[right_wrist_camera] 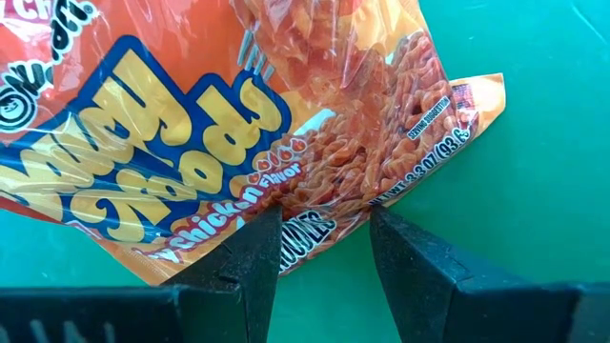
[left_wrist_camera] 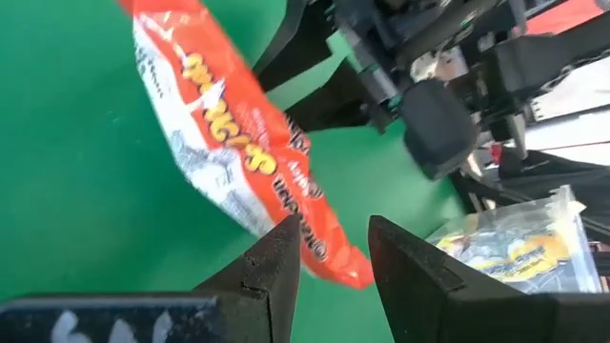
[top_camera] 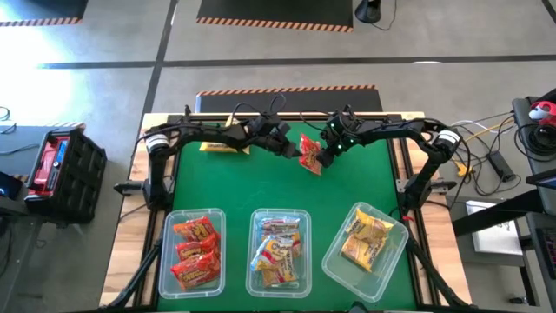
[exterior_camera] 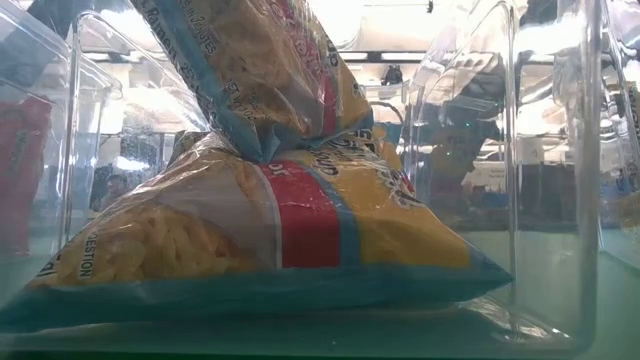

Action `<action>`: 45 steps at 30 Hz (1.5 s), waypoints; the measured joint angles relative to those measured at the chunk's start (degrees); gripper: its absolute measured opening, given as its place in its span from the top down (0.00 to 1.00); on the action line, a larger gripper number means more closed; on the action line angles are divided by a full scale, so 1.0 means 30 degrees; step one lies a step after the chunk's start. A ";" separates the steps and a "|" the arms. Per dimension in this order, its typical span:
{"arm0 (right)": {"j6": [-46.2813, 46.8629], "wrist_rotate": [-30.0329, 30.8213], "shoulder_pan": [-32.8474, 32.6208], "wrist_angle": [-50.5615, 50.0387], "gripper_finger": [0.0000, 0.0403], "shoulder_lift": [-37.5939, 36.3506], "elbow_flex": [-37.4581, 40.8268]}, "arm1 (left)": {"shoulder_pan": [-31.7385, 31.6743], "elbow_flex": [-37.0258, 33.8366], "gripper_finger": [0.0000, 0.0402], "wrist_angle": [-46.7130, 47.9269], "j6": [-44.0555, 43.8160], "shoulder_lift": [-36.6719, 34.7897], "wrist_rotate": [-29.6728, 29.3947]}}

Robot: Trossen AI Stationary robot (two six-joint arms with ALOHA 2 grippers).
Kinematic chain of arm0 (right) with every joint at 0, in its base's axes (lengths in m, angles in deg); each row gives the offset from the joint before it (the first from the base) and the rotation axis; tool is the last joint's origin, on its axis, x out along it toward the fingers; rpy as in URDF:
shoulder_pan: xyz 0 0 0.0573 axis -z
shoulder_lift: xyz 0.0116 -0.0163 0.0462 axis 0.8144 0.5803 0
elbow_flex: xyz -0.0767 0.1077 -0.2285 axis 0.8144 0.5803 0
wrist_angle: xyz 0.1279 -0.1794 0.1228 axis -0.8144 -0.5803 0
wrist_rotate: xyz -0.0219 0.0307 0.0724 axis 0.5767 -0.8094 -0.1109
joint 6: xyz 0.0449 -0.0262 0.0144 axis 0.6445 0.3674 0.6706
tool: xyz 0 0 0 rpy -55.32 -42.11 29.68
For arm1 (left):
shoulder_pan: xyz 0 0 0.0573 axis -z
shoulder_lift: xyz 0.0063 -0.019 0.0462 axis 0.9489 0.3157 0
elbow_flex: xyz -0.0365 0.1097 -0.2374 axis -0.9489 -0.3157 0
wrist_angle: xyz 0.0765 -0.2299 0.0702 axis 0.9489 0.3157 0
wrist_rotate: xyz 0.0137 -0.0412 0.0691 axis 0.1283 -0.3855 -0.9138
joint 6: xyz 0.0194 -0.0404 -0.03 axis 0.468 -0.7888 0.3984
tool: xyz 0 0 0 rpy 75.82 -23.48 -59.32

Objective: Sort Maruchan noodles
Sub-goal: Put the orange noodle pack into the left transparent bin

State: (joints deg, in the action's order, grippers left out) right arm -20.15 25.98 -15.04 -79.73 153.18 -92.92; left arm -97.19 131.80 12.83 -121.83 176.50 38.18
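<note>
Two grippers meet over the green table mat (top_camera: 217, 187), both at one red-orange noodle packet (top_camera: 310, 153) near the mat's far middle. The right gripper (right_wrist_camera: 324, 238) has its fingers (right_wrist_camera: 255, 250) parted, and the packet's lower edge sits in the gap between them; whether the pads actually press the wrapper cannot be told. The left gripper (left_wrist_camera: 329, 250) also stands with fingers apart, just beside the same packet on its other side, the packet's end reaching down toward the gap. Farther from the packet, behind the left arm at the mat's far edge, lies a yellow packet (top_camera: 224, 144).

Along the mat's near edge, well apart from the red-orange packet, stand three clear tubs. The left tub (top_camera: 164, 261) holds red-orange packets (top_camera: 195, 252), the middle tub (top_camera: 254, 265) holds yellow-pink packets (top_camera: 280, 252), and the right tub (top_camera: 395, 248), set askew, holds yellow packets (top_camera: 365, 239). In the low view, two of the middle tub's packets (exterior_camera: 260, 230) fill the picture, one leaning on the other.
</note>
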 joint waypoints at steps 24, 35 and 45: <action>-0.0164 -0.0299 -0.0044 -0.0022 0.62 0.0000 0.0007 | 0.0279 0.2987 0.75 0.7065 -0.0392 -0.0022 -0.5409; -0.0518 -0.0299 -0.0044 -0.0001 0.62 0.0000 0.0007 | 0.0395 0.2980 0.78 0.6077 -0.0641 -0.0022 -0.4641; -0.1027 -0.0306 -0.0044 0.0006 0.62 0.0000 0.0007 | 0.1049 0.2973 0.54 0.5953 -0.0641 -0.0022 -0.4659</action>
State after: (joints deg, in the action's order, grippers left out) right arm -23.23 25.06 -15.17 -79.71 153.18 -92.90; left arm -94.04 140.72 30.69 -123.76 176.44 24.21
